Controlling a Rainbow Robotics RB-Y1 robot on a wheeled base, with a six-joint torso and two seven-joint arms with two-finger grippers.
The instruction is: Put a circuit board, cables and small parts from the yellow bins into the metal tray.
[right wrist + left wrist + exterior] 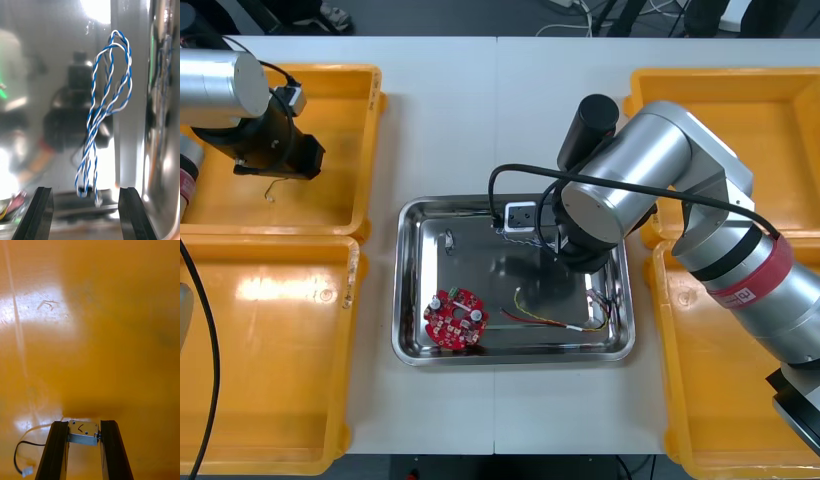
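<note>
Two hands: my left hand [84, 427] pinches small metal part [83, 433] over yellow bin [112, 333], dangling lead [15, 455] may snag; my right hand [85, 195] spread wide above twisted blue-white cable [108, 97].

We see bright, even light from overhead on the counter [450, 120]. Glare whitens the floor of the metal tray [56, 45] and patches of the yellow bin [41, 307]. A soft shadow spreads beyond the small metal part [83, 433] held between the left jaws.
</note>
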